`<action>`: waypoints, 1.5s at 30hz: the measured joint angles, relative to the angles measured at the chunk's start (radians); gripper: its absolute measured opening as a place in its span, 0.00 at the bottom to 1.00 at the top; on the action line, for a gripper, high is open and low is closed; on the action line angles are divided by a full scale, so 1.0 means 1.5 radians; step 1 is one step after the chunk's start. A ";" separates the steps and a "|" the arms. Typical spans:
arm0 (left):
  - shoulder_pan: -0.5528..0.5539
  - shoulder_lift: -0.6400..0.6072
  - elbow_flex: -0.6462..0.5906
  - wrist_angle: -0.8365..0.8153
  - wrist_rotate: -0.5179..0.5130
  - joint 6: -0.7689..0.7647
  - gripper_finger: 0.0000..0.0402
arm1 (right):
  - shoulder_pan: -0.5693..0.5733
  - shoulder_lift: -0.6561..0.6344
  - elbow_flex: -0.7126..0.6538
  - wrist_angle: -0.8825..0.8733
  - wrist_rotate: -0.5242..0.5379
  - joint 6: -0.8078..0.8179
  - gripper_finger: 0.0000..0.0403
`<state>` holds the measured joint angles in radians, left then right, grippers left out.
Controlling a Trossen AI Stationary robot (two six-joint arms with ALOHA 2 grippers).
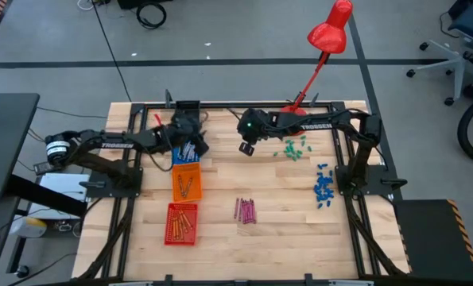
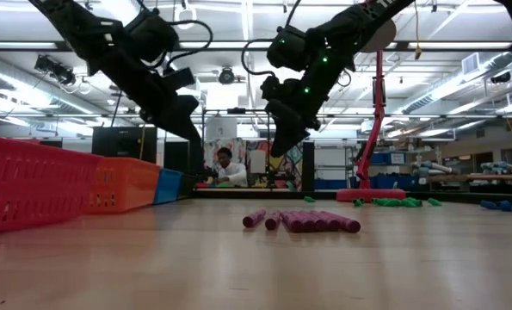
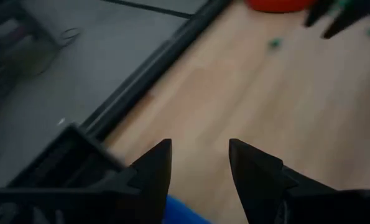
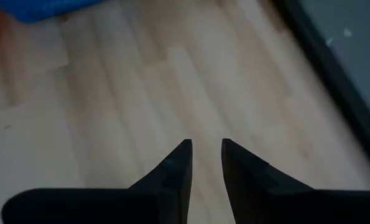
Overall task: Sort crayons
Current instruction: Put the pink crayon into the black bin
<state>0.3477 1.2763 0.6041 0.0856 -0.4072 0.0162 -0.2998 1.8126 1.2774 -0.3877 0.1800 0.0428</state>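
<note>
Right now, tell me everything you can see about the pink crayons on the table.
The pink crayons are a small cluster of thin magenta sticks lying flat on the bare wooden table, near its middle. In the high view they lie side by side, roughly parallel, bunched close together. In the low view one or two sit slightly apart at one end of the row. They are in no bin, and neither gripper touches them.

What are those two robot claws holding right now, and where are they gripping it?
Nothing. The left gripper hangs open over the blue bin, and the right gripper hovers above bare table with an empty gap between its fingers.
</note>
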 joint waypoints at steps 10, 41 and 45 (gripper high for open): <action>-0.116 0.005 0.000 -0.007 -0.001 -0.005 0.43 | 0.117 0.000 0.000 -0.025 0.000 0.178 0.25; -0.377 -0.076 0.047 0.000 -0.002 0.011 0.43 | 0.490 0.111 0.079 -0.179 0.191 0.872 0.25; -0.404 -0.146 0.087 -0.004 -0.003 0.032 0.43 | 0.496 0.148 0.166 -0.258 0.203 0.901 0.25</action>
<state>-0.2586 1.0571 0.7350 0.0791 -0.4114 0.0639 0.4446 2.0343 1.5267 -0.7755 0.4849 1.3938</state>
